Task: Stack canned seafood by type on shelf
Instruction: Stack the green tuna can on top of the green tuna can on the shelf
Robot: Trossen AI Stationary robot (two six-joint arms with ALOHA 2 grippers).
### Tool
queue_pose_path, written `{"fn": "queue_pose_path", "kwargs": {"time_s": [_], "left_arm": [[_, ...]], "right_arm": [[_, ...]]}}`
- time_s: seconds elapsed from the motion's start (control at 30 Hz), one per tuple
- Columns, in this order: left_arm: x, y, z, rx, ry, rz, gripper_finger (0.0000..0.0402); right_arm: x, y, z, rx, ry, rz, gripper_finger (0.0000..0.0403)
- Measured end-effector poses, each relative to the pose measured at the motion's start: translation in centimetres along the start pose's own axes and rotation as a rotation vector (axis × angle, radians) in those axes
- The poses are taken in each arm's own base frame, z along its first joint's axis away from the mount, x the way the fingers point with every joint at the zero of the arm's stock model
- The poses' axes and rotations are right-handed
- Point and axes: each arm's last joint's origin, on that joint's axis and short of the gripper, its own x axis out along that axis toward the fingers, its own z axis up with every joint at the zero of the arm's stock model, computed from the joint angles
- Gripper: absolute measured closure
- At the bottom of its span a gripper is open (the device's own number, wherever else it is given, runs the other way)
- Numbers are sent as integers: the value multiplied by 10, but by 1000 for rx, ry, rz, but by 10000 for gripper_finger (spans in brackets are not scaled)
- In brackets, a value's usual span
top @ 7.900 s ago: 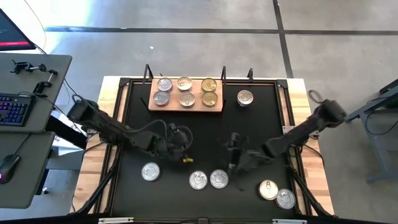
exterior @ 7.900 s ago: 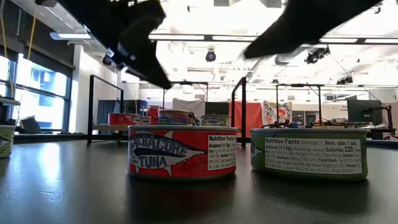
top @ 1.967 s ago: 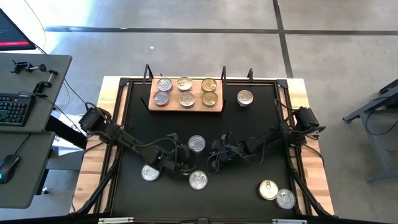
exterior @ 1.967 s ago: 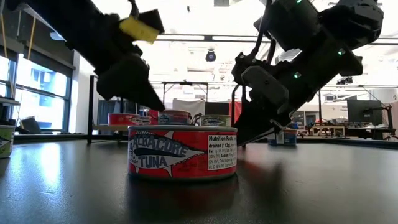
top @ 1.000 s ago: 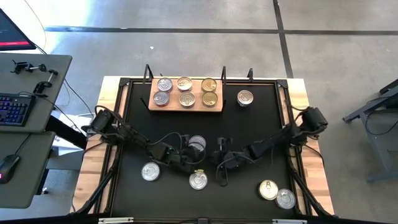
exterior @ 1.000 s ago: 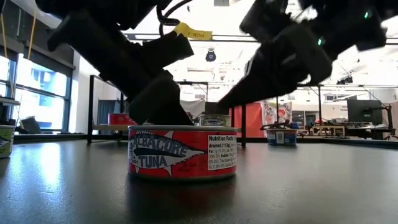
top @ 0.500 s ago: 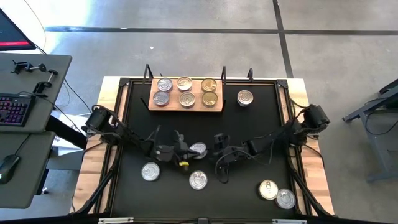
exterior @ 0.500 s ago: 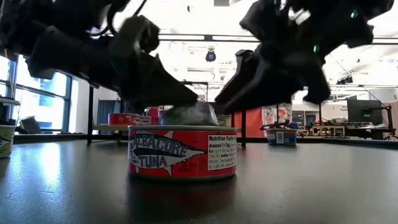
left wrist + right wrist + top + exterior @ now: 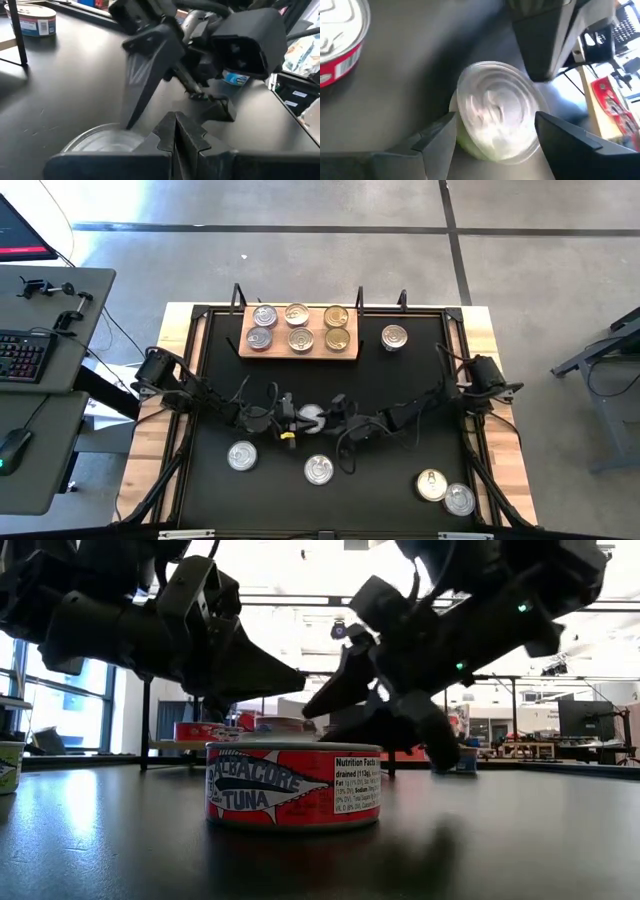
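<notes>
At the middle of the black counter (image 9: 400, 390), a silver-topped can (image 9: 311, 416) sits between the two tools, which meet over it from either side. The left tool (image 9: 290, 418) comes in from the left, its dark fingers pressed together beside the can's rim, as its wrist view shows. The right tool (image 9: 495, 132) is open, one finger on each side of the can, with the round lid filling the gap between them; whether the fingers touch the can's wall cannot be told.

The can is flat and round, with a bright, ringed metal lid and a pale greenish side. The red-sided can (image 9: 293, 784) stands near the counter's front edge, a flat cylinder with a printed paper label reading "TUNA" and a silver pull-tab top. Another silver-topped can (image 9: 241, 456) lies to its left, well apart. Two more cans (image 9: 444, 492) sit touching near the right front corner.

The shelf (image 9: 300, 354), a flat rectangular board of light-brown wood, lies at the counter's far edge. It carries six cans in two rows: four silver-topped on the left, two gold-topped on the right. A lone silver-topped can (image 9: 394, 337) stands just beside the shelf's right end. The counter's surface is smooth, dark and faintly reflective.
</notes>
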Motion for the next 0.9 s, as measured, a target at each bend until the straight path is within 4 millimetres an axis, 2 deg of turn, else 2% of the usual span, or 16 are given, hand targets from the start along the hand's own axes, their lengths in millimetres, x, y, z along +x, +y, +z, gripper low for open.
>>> {"fn": "queue_pose_path", "kwargs": {"time_s": [0.13,0.3,0.43,0.6,0.73,0.9], "left_arm": [[-1,0,-2,10,19,3,401],[-10,-8,4,41,77,3,401],[-29,-11,11,70,143,147,401],[-57,-7,21,44,181,357,401],[-66,5,13,-2,281,467,401],[-62,14,-4,-35,339,539,401]], "right_arm": [[5,-3,3,-6,1,9,142],[-1,-8,10,42,124,-102,142],[-5,-21,15,246,191,-59,142],[4,-33,9,567,185,170,142],[16,-32,0,643,187,197,142],[30,-28,-12,715,200,173,142]]}}
